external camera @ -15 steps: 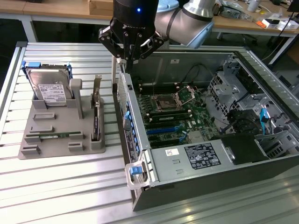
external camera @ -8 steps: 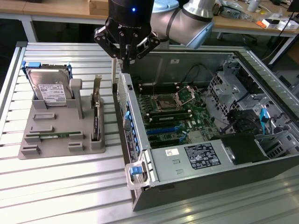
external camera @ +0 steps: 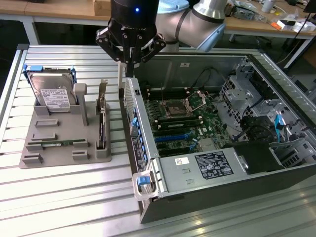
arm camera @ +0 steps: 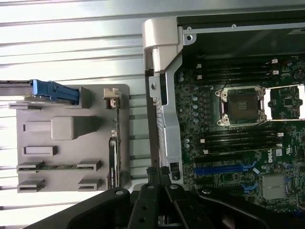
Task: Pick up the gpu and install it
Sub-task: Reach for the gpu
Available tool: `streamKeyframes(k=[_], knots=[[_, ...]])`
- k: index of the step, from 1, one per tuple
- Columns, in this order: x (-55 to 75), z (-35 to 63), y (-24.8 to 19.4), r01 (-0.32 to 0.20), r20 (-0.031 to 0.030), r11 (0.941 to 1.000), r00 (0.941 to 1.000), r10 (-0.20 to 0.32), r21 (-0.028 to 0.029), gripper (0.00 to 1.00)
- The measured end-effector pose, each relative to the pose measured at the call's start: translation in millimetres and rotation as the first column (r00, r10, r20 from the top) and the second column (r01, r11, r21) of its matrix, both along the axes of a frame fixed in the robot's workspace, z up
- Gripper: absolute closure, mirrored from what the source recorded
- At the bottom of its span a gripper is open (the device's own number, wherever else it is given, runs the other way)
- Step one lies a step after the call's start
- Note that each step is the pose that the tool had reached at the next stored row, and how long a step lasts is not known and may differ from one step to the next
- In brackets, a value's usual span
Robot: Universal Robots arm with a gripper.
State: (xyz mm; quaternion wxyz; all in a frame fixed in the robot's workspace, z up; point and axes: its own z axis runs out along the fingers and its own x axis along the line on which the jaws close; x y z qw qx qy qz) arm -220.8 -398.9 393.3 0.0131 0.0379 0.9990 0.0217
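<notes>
Surface: worktop (external camera: 64,197) of ribbed aluminium slats, pale and reflective, with grooves running across. Behind it are wooden worktops (external camera: 59,10) on white legs, with loose clutter at the exterior view's right.

On the slats, toward the exterior view's left: a matte grey moulded holder (external camera: 59,129) with blocky posts and slots. A silver hard drive (external camera: 52,94) with a white label and blue rails leans in its far cradle. A slim green memory stick (external camera: 57,143) stands on its long edge in a near pair of slots.

The gpu (external camera: 102,126) stands on its long edge in the holder's slot nearest the case. It is thin, flat and black, and its silver-beige bracket (external camera: 102,94) rises at the far end. In the wrist view the gpu (arm camera: 113,160) is a narrow dark strip.

Beside the holder: an open computer case (external camera: 207,170) in dark sheet metal with a perforated rear wall. Inside is a green motherboard (external camera: 185,129) with a bare square CPU socket (external camera: 175,107), blue slots and black cabling.

End effector (external camera: 129,60): black linkage fingers drawn fully together with nothing between them. It hangs over the far end of the case wall, next to the holder. It is near the gpu but clear of it.
</notes>
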Motion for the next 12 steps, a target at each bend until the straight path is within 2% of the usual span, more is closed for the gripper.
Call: streamKeyframes(k=[12], knots=[[-10.9, 0.0, 0.0, 0.0, -0.0001, 1.0, 1.0, 0.0, 0.0, 0.89]])
